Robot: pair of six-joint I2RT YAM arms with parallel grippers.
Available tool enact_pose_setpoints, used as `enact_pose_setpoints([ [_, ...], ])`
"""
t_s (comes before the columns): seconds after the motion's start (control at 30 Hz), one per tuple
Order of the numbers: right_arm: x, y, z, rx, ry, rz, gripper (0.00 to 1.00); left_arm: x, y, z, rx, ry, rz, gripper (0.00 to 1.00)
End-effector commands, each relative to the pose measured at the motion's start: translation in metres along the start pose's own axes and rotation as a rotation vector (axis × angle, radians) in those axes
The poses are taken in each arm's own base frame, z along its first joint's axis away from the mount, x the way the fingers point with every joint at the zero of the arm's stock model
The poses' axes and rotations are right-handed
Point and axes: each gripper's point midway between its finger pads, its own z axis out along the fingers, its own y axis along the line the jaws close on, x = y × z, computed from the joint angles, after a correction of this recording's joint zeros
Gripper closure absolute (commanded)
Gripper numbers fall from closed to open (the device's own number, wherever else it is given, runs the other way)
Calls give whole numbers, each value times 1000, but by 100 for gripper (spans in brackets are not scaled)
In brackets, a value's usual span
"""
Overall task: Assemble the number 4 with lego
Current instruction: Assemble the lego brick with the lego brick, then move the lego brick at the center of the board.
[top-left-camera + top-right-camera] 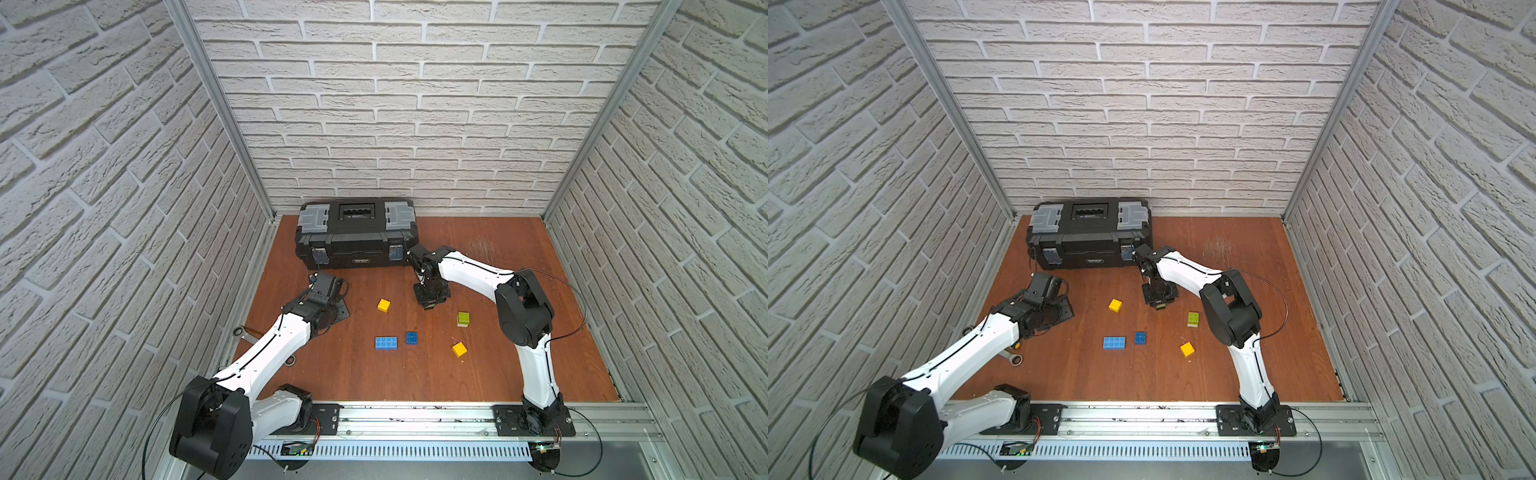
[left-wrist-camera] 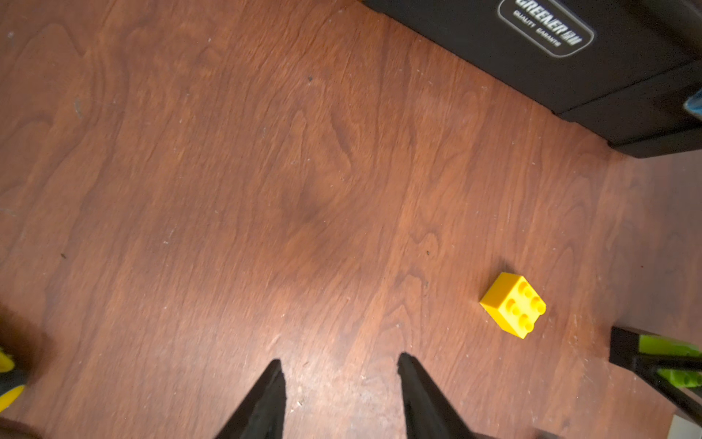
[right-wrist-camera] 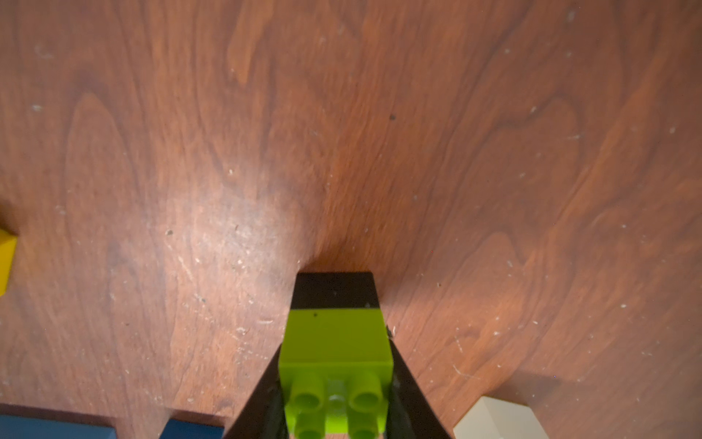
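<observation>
1. While the right gripper (image 1: 429, 305) stands upright on the wooden table (image 1: 478, 257), its jaws flank a lime green brick (image 3: 334, 342) stacked on a black brick (image 3: 336, 290). I cannot tell whether they squeeze it.
2. The left gripper (image 2: 340, 365) has its jaws apart and empty.
3. The step in hand is probably placing the stem pair.
4. The next move likely calls for the longer blue brick (image 1: 385, 343), loose nearby, pressed squarely onto the studs.
</observation>
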Motion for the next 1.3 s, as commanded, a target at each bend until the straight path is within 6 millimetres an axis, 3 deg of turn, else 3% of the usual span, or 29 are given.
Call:
enact_pose_setpoints([
  [0.0, 12, -7, 14, 72, 60, -11, 56, -11, -11, -8, 35, -26, -5, 49],
  [0.17, 8, 14, -19, -5, 13, -65, 36, -15, -12, -13, 40, -34, -7, 48],
  [0.23, 12, 15, -29, 10, 0, -84, 33, -14, -13, -15, 44, -35, -8, 48],
  [0.37, 29, 1, -44, 40, -29, -72, 31, -14, -12, -15, 44, -33, -5, 48],
  [0.5, 59, -18, -56, 42, -59, -62, 31, -13, -13, -12, 42, -25, 1, 48],
  [0.67, 105, -36, -44, 13, -47, -39, 28, -10, -13, -6, 40, -13, 1, 48],
  [0.87, 138, -38, -11, -28, 12, -29, 29, -8, -13, -2, 37, -4, 0, 49],
  [1.03, 152, -40, 6, -34, 42, -39, 34, -7, -10, -3, 33, -8, -2, 49],
  [1.27, 153, -36, 18, -38, 45, -50, 43, -6, -8, 0, 21, -8, -5, 49],
])
